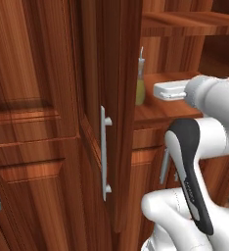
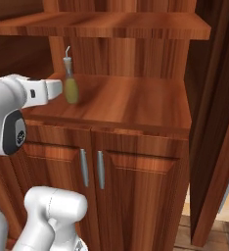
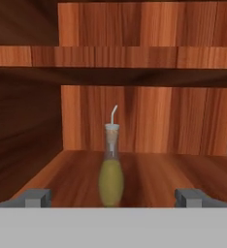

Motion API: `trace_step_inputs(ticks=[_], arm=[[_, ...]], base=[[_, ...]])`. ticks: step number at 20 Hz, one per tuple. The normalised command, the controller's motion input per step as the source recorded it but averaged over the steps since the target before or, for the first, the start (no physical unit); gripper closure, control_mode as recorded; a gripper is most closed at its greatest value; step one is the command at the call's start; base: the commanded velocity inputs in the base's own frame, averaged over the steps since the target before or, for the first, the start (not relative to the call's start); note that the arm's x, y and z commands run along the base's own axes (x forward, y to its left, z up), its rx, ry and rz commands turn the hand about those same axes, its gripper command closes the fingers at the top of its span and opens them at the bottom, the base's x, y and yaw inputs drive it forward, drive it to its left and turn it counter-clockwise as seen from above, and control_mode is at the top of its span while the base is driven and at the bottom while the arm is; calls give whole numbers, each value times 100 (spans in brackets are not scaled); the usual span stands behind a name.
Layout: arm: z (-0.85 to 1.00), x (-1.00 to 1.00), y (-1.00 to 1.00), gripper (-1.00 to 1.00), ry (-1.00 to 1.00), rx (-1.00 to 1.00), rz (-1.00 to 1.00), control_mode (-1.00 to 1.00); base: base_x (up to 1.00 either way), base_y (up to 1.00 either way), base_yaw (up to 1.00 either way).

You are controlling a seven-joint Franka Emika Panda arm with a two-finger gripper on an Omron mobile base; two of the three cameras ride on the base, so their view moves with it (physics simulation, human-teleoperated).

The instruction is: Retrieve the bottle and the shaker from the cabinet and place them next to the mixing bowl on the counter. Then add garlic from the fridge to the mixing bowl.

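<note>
Standing upright on the shelf (image 2: 136, 105) of the cabinet's (image 2: 136, 196) niche, the bottle (image 2: 71, 83) sits near the shelf's left end and somewhat back from its front edge, its slim glass body full of olive-yellow liquid and a thin pale spout curving up from the neck. From the hand view the bottle (image 3: 110, 181) stands centred between the two dark fingertips (image 3: 35, 197) of the end effector (image 3: 113, 199), which is spread wide and released, grasping nothing, with the bottle apart from both tips. From the right base view the white hand comes in level from the left, just beside the bottle. From the left base view the bottle (image 1: 140, 81) peeks out past the edge of an open cabinet door (image 1: 114, 117) bearing a vertical silver bar handle (image 1: 104, 153). A second shelf board (image 2: 102, 24) spans the niche above. Below the shelf, two closed panelled doors (image 2: 136, 196) carry paired silver handles (image 2: 92, 169).
</note>
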Motion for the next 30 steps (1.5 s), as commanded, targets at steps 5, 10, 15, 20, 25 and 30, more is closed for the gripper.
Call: trace_step_inputs(ticks=[5,10,15,20,25,30], arm=[[0,50,1,-100,0,0,0,-100],[0,47,4,-100,0,0,0,-100],[0,46,8,-100,0,0,0,-100],[0,32,13,-100,0,0,1,-100],[-21,29,2,-100,0,0,0,-100],[-8,41,-3,-100,0,5,0,-100]], base=[[0,0,0],[0,0,0],[0,0,0],[0,0,0],[0,0,0],[0,0,0]])
